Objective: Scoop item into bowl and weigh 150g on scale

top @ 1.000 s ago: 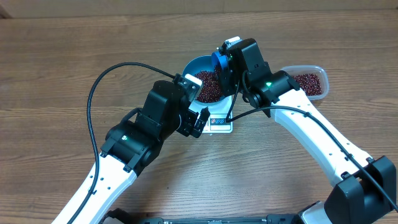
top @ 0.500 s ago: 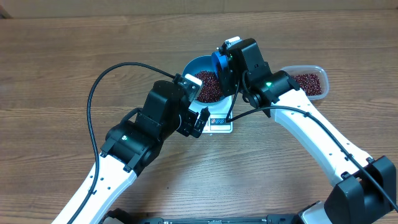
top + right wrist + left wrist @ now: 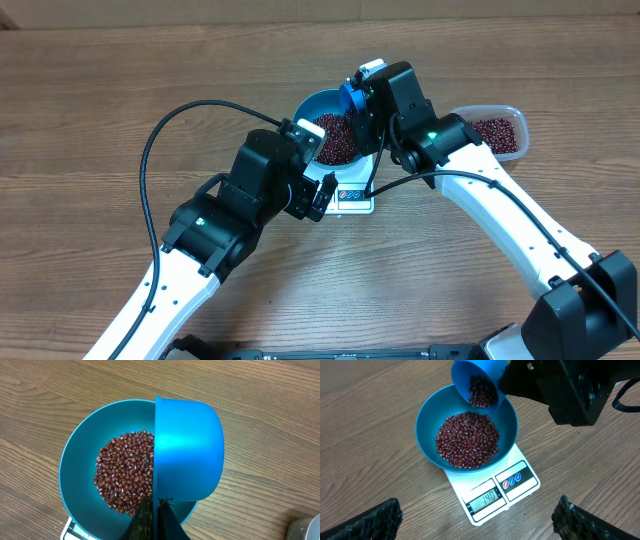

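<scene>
The blue bowl (image 3: 427, 420) stands on the white scale (image 3: 520, 477) and holds a pile of red-brown beans, the item (image 3: 467, 440). The scale's display (image 3: 485, 497) reads 140. My right gripper (image 3: 156, 510) is shut on the handle of a blue scoop (image 3: 187, 450). The scoop is tipped over the bowl's far rim with beans (image 3: 482, 392) still inside it. My left gripper (image 3: 475, 522) hangs wide open above the left edge of the scale, with nothing between its fingers. From overhead, the bowl (image 3: 308, 108) lies between both wrists.
A clear plastic tub (image 3: 495, 130) with more beans sits to the right of the scale, partly under my right arm. The left arm's black cable (image 3: 160, 140) loops over the table at the left.
</scene>
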### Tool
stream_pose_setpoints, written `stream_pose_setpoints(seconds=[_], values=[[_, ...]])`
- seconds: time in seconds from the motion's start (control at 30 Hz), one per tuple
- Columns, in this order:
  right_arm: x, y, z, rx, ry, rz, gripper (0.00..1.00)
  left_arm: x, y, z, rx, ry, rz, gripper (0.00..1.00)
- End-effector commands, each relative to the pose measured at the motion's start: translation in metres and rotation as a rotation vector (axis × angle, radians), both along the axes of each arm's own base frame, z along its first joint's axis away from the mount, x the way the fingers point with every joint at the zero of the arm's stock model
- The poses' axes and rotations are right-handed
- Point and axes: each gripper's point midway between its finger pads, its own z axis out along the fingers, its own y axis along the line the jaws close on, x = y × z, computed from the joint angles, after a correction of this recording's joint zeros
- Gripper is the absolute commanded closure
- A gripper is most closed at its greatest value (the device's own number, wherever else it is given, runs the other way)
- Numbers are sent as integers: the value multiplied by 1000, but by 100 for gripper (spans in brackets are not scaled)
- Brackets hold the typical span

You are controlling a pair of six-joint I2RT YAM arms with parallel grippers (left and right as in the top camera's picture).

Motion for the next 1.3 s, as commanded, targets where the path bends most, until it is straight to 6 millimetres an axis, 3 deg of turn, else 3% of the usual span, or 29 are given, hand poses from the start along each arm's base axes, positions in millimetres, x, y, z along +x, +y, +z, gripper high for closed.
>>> stream_pose_setpoints(seconds=[0.0,0.23,0.43,0.57,0.93,1.07,1.27], values=[[2,1,4,-12,-21,4,96,4,-2,12,-20,-22,2,0],[-2,9,4,63,17,-12,96,4,-2,12,-20,-21,2,1],[-22,39,7,324,186,-17,96,4,-2,12,-20,-22,2,0],[-24,42,11,413,244,-40,96,4,-2,12,-20,-22,2,0],[2,14,42,684,301,-60,96,4,-2,12,-20,-22,2,0],[9,-3,44,711,301,-83,96,4,-2,12,-20,-22,2,0],[9,-4,45,704,288,-59,96,4,-2,12,-21,-24,2,0]])
